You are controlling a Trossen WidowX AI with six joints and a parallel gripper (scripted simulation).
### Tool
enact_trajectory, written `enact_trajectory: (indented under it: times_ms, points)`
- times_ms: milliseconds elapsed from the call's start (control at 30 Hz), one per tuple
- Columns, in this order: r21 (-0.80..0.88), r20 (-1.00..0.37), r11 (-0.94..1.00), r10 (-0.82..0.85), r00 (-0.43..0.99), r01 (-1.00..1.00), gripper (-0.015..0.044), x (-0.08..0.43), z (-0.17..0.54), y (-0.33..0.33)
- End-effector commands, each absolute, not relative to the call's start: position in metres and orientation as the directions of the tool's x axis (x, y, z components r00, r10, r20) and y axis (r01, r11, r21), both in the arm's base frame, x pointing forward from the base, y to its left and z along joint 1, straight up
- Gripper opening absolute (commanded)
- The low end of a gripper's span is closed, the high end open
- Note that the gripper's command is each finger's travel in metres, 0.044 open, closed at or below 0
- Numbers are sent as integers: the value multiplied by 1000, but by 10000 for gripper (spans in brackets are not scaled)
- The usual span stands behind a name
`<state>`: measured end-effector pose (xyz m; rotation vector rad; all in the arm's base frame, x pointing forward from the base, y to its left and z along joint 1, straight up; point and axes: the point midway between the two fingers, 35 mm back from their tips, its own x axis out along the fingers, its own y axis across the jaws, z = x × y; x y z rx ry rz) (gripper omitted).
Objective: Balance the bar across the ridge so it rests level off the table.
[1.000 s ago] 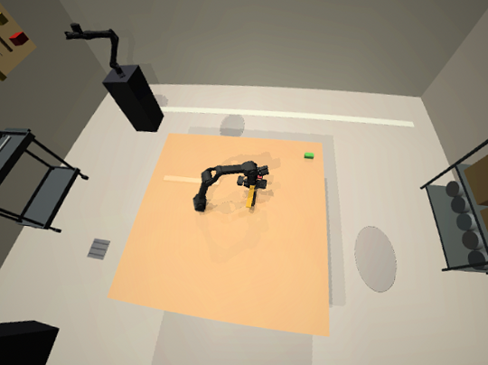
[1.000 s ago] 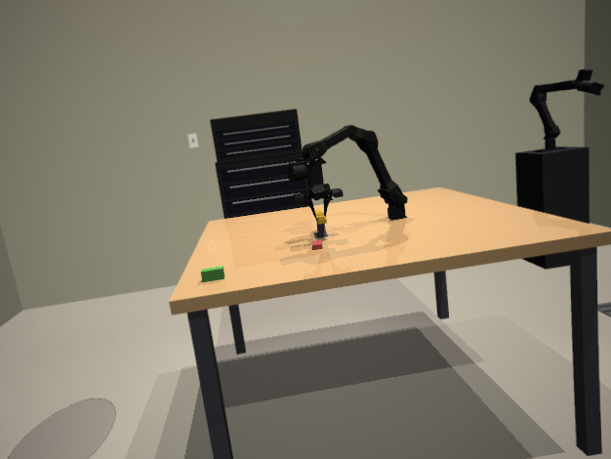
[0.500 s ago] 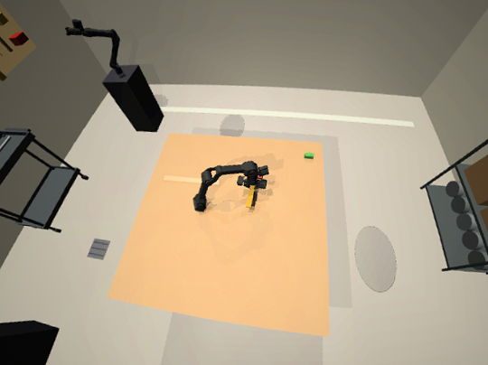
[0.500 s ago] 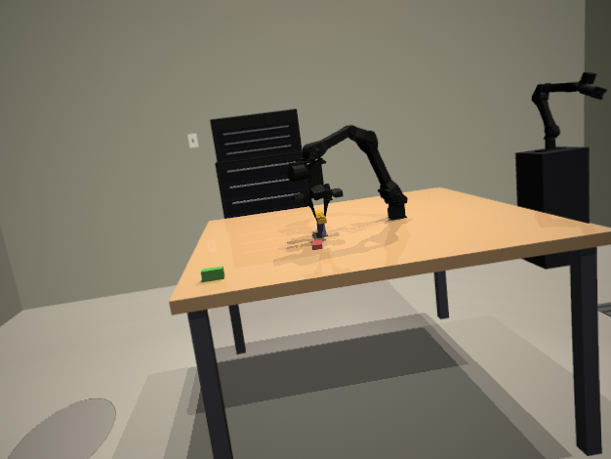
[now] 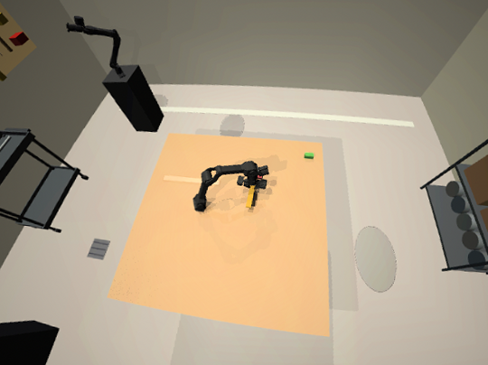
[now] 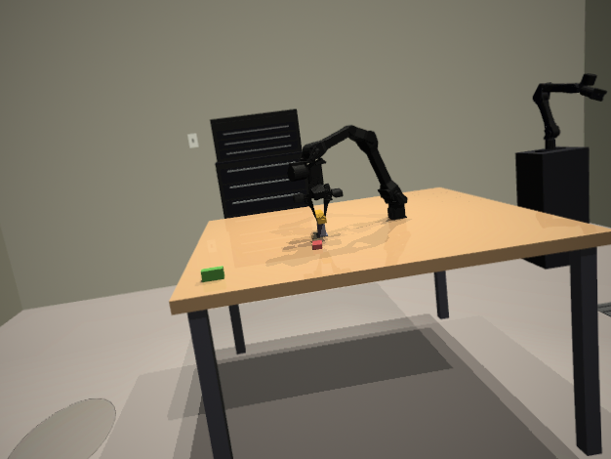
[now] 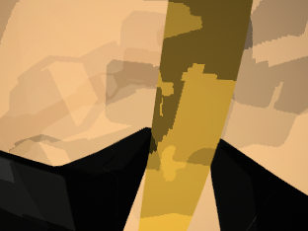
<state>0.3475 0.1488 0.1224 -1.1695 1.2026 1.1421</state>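
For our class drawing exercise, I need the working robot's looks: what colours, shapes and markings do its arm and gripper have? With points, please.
The arm (image 5: pixel 232 168) (image 6: pixel 351 132) is black throughout, with slim segments joined by chunkier, angular housings. The gripper (image 5: pixel 252 185) (image 6: pixel 319 217) (image 7: pixel 182 141) is black too, with two fingers that narrow towards their tips. No coloured markings show; cables cannot be made out against the black.
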Motion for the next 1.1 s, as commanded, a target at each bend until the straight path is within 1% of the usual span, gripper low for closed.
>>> enact_trajectory:
  times_ms: [0, 667, 867, 900, 1067]
  points:
    - [-36, -999, 64, 12, 36, -997, 0, 347, 122, 149]
    - [-36, -999, 64, 12, 36, -997, 0, 347, 122, 149]
    - [-36, -999, 64, 12, 36, -997, 157, 347, 122, 149]
    - [-36, -999, 64, 12, 36, -997, 167, 347, 122, 149]
    - [-36, -999, 64, 12, 36, -997, 167, 347, 122, 149]
